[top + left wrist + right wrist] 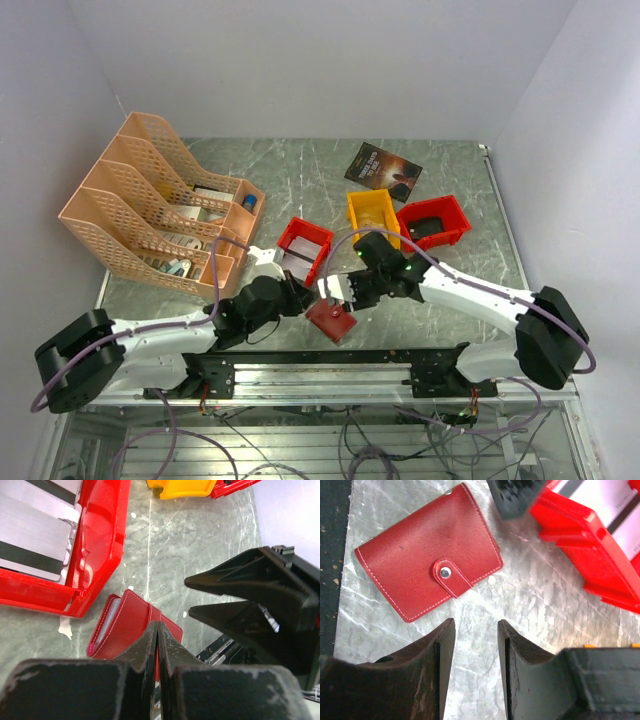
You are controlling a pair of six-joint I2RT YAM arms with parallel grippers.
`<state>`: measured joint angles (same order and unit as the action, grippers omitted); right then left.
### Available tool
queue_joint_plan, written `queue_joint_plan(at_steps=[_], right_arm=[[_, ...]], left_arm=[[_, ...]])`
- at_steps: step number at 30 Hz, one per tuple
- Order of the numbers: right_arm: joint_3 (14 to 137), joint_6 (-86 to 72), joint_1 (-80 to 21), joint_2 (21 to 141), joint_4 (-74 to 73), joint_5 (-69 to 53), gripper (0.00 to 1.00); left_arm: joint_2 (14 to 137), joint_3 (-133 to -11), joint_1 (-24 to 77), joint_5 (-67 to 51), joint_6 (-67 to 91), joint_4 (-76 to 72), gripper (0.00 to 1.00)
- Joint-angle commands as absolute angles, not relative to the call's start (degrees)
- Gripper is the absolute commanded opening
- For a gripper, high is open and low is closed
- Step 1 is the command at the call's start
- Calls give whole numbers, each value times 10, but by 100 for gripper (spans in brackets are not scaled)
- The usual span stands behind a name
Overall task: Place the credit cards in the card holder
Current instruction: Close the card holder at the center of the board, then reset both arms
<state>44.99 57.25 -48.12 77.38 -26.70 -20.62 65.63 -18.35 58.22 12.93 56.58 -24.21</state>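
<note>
Dark-red stitched leather card holder (427,577) lies flat on grey marbled table (545,605), snap tab (451,575) fastened. R gripper (476,625) hangs beside it, jaws apart, empty. L gripper (157,627) is pinched together on nothing. Best approach, imo: pin cover w/ L, pop tab w/ R. Pale striped plastic credit cards (35,530) sit beyond in red plastic bin (100,540). R wrist view shows the snap; L wrist view shows pocket edges.

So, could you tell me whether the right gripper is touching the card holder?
Apart. The right wrist view shows bare marble between the right gripper and the closed card holder.
</note>
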Motion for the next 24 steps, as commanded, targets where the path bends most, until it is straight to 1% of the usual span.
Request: queue_joint_plan(at_steps=[1,4,6,8,10,13,16,17,19,22,23,24], right_arm=[[472,537,-432,741,-306,-289,40],[469,610,-413,719,-363,-394,40],[450,691,-413,702,-394,-454,37],[446,746,-413,701,-418,-469,30],[459,691,-409,709,-396,-452,25],[494,614,-396,722,-370,-437,26],[533,544,-378,738,-357,-391,28],[546,529,-367,740,-354,-380,28],[569,506,-336,738,-350,-368,30],[614,489,-288,726,-349,-376,43],[627,486,-262,724,-352,-380,48],[643,477,-242,723,-355,-382,52]], left_arm=[[605,-190,583,160,532,-163,11],[577,-212,583,171,511,-93,12],[558,-234,583,185,495,-44,12],[538,-254,583,202,473,-4,12],[520,-278,583,220,451,26,18],[503,-309,583,253,424,56,31],[495,-333,581,284,409,70,53],[493,-340,581,290,403,72,62],[492,-365,579,300,388,79,75],[493,-407,574,313,357,97,92],[494,-423,572,317,349,104,97],[494,-439,570,327,345,112,99]])
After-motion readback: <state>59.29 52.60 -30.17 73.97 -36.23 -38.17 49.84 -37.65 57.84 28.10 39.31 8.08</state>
